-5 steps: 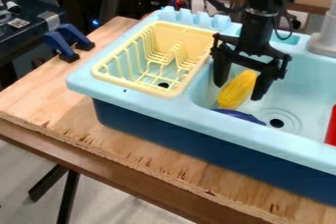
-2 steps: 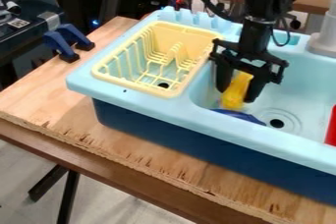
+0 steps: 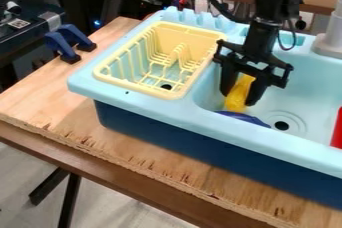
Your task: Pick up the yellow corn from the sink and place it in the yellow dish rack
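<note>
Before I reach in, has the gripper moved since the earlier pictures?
Yes, slightly. Judged against the drain, the gripper has come down a little from the first picture, and its fingers have closed in on the yellow toy corn.

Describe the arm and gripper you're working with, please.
The arm is black, with blocky, jointed segments and black cabling looping alongside. The gripper is black too: an angular, open-framed crosspiece carrying two elongated dark jaws.
</note>
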### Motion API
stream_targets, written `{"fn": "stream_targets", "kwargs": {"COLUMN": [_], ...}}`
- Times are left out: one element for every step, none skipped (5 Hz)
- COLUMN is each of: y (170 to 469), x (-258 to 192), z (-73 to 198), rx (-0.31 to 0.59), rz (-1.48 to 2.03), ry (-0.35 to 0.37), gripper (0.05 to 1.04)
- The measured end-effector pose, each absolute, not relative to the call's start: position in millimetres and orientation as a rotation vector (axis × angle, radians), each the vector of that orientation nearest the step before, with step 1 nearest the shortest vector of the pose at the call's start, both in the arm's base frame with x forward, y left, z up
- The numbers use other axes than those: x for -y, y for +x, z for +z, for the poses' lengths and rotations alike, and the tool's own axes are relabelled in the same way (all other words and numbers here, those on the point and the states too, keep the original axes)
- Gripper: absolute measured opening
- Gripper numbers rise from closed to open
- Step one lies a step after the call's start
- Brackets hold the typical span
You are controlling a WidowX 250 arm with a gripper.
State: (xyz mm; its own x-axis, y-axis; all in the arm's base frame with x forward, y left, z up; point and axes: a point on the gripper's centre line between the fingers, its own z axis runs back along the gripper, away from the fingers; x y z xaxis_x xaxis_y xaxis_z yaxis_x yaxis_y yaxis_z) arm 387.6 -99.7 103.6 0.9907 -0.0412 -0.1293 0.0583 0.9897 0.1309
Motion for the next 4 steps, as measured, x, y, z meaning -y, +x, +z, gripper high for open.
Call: {"fn": "stream_targets", "kwargs": {"y": [380, 380, 370, 359], "x": [107, 119, 115, 88], "z": [108, 148, 196, 203], "rx": [-0.137, -0.015, 0.067, 0.055], "rz": [-0.051, -0.057, -0.045, 0.016], "ry": [0.211, 0.257, 0.229, 0.212], "gripper": [0.596, 0.596, 0.596, 0.597]}}
